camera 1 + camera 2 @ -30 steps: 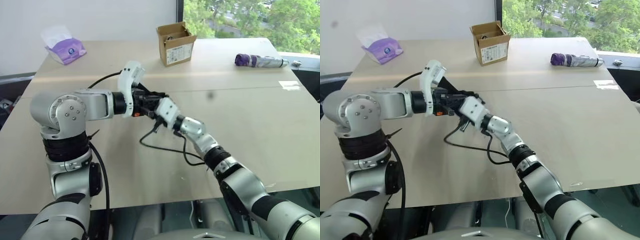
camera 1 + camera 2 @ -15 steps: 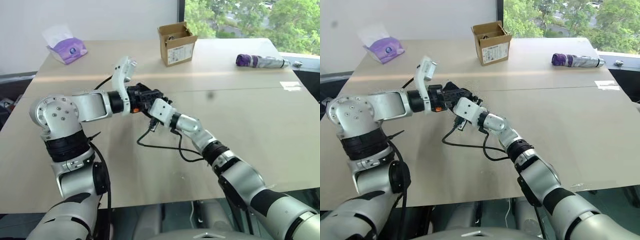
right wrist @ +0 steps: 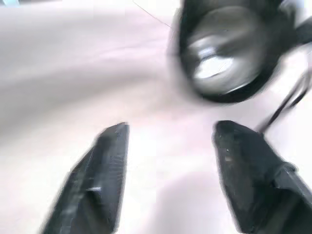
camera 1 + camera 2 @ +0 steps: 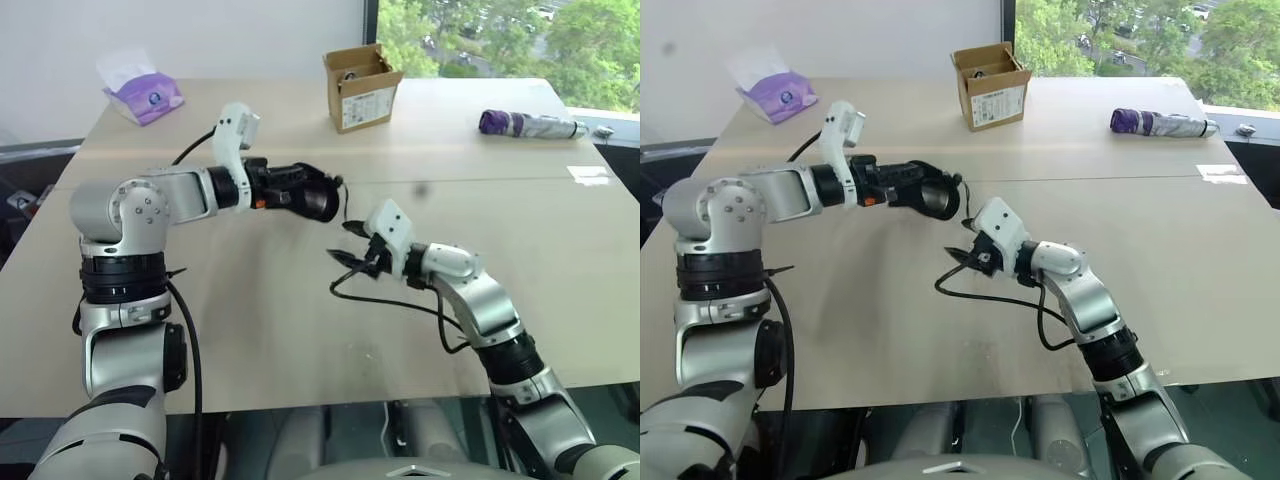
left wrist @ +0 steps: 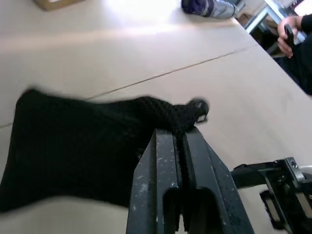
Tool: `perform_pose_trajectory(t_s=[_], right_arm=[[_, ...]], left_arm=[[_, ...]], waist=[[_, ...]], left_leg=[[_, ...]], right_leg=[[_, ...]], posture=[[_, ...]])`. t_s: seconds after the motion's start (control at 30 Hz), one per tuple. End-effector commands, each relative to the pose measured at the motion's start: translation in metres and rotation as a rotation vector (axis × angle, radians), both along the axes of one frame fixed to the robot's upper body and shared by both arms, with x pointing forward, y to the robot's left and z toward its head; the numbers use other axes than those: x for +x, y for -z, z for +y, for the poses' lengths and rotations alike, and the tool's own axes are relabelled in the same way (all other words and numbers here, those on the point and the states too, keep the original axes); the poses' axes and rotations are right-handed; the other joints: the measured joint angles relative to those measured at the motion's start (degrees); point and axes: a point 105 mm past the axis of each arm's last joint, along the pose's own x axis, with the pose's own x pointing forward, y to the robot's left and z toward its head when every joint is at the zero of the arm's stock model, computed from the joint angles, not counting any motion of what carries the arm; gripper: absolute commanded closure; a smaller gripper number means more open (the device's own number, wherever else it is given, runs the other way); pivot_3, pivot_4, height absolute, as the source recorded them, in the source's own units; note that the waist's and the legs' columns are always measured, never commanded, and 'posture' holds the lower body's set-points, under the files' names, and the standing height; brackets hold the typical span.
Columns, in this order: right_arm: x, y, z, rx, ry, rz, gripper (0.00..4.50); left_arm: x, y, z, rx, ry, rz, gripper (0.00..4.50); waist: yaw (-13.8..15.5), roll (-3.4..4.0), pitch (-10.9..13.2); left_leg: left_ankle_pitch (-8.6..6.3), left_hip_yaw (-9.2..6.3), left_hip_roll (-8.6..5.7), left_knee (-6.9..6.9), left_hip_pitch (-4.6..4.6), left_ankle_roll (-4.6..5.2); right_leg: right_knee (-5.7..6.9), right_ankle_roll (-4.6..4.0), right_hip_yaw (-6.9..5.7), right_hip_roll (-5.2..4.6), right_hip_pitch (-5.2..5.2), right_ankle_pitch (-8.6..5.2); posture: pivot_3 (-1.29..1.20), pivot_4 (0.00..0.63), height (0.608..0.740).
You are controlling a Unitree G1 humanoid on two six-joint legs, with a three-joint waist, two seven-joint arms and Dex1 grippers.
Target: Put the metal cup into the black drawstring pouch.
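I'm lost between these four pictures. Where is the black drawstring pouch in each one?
Left eye view: the black drawstring pouch hangs above the table, left of centre, pinched by the left gripper.
Right eye view: the same, slightly further left.
Left wrist view: dark fabric across the middle, clamped between the fingers.
Right wrist view: upper right, its mouth showing the metal cup inside.
Shared landmark in the first three: the cardboard box.

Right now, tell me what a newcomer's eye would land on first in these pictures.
First the black drawstring pouch, held up above the middle of the table by the shut left gripper, with the metal cup shining inside its open mouth. Next the right gripper, just beside it with jaws spread and nothing in them. Farther back stand a cardboard box and a purple tissue pack.
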Motion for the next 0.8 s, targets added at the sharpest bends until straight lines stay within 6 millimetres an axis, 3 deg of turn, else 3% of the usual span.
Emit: perform_pose_trajectory(t_s=[0.03,0.17,0.37,0.47,0.63,0.67,0.7,0.77,0.8], right_arm=[[0.017,-0.019,-0.009,0.033,0.182,-0.063,0.02],[0.055,-0.008,-0.028,-0.051,0.408,-0.096,0.02],[0.074,-0.004,-0.016,-0.03,0.422,-0.081,0.02],[0.075,-0.008,-0.009,0.012,0.399,-0.084,0.81],[0.068,-0.012,0.003,0.061,0.332,-0.1,3.24],[0.069,-0.013,0.002,0.07,0.34,-0.099,3.31],[0.07,-0.013,0.0,0.075,0.346,-0.097,3.89],[0.073,-0.012,-0.007,0.05,0.375,-0.111,4.4],[0.074,-0.011,-0.01,0.033,0.382,-0.121,4.46]], left_arm=[[-0.003,-0.023,-0.005,0.002,0.041,-0.083,4.5],[-0.009,-0.03,-0.001,0.04,0.052,-0.104,4.5],[-0.013,-0.032,0.0,0.063,0.056,-0.114,4.5],[-0.016,-0.035,0.002,0.063,0.047,-0.117,4.5],[-0.022,-0.034,0.006,0.071,0.036,-0.107,4.5],[-0.023,-0.034,0.007,0.07,0.033,-0.107,4.5],[-0.023,-0.034,0.007,0.069,0.031,-0.106,4.5],[-0.024,-0.033,0.009,0.069,0.025,-0.106,4.5],[-0.023,-0.033,0.01,0.071,0.019,-0.107,4.5]], waist=[[0.0,-0.01,0.0],[0.3,-0.01,0.0],[0.2,-0.01,0.0],[0.0,-0.02,0.0],[0.1,-0.01,0.0],[0.1,-0.01,0.0],[0.1,-0.01,0.0],[0.1,-0.01,0.0],[0.1,-0.01,0.0]], left_leg=[[-0.03,-0.01,0.02,0.0,0.0,0.05],[-0.01,0.03,-0.01,0.04,-0.03,0.01],[0.04,0.05,0.0,-0.07,-0.05,-0.06],[0.04,0.08,0.0,-0.08,-0.05,-0.06],[0.03,0.08,0.0,-0.08,-0.05,-0.06],[0.03,0.07,0.01,-0.08,-0.05,-0.06],[0.03,0.06,0.01,-0.08,-0.04,-0.06],[0.03,0.06,0.01,-0.08,-0.04,-0.06],[0.04,0.06,0.01,-0.08,-0.04,-0.06]], right_leg=[[0.01,0.0,-0.01,0.02,0.0,0.0],[-0.03,0.0,0.01,0.0,-0.01,0.0],[-0.06,0.0,0.04,0.0,-0.06,0.0],[-0.06,0.0,0.07,0.0,-0.07,0.0],[-0.05,0.0,0.07,0.0,-0.07,0.0],[-0.05,0.0,0.07,0.0,-0.07,0.0],[-0.04,0.0,0.05,0.01,-0.07,0.0],[-0.03,0.0,0.05,0.01,-0.07,0.0],[-0.03,0.0,0.05,0.0,-0.07,0.0]], posture=[[0.0,0.15,0.74],[0.0,0.15,0.74],[0.0,0.15,0.74],[0.0,0.15,0.74],[0.0,0.15,0.74],[0.0,0.15,0.74],[0.0,0.15,0.74],[0.0,0.15,0.74],[0.0,0.15,0.74]])
